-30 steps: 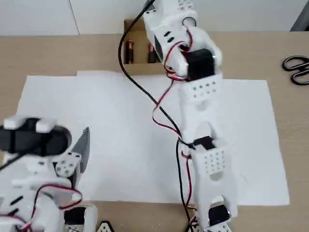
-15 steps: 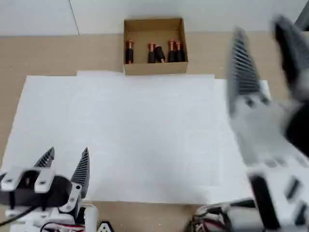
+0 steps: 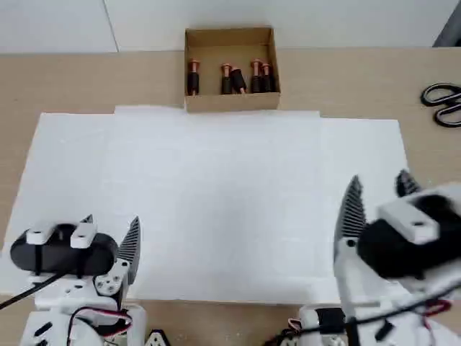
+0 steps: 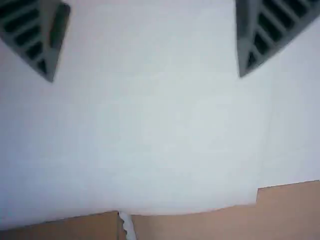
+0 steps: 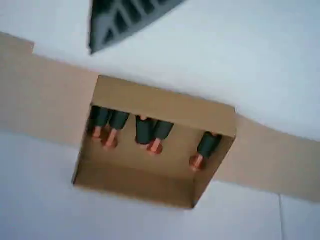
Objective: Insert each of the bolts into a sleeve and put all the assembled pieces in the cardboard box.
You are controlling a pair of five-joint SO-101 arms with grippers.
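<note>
The left gripper (image 3: pixel 108 231) hangs on the near side of the cardboard box (image 3: pixel 230 107), well apart from it and off to the left, over the near edge of the white paper sheet (image 3: pixel 216 187). Its jaws are spread wide; the left wrist view shows the two fingers far apart with only paper between them, so it holds nothing and touches nothing.

The box sits at the far side of the table (image 3: pixel 86 79), just past the far edge of the paper. Inside it lie five assembled pieces (image 3: pixel 238 78), each a copper-headed bolt in a black sleeve. They lie roughly side by side, one on the left slightly apart from the other four.

The right gripper (image 3: pixel 378 198) is also on the near side of the box, well apart from it and off to the right. Its jaws are parted with nothing between them.

A pair of scissors (image 3: pixel 443 101) lies far right of the box.

Every bolt and sleeve I can find is in the box, so the placing step looks finished. The next move probably calls only for parking both arms, with no grasp needed.
</note>
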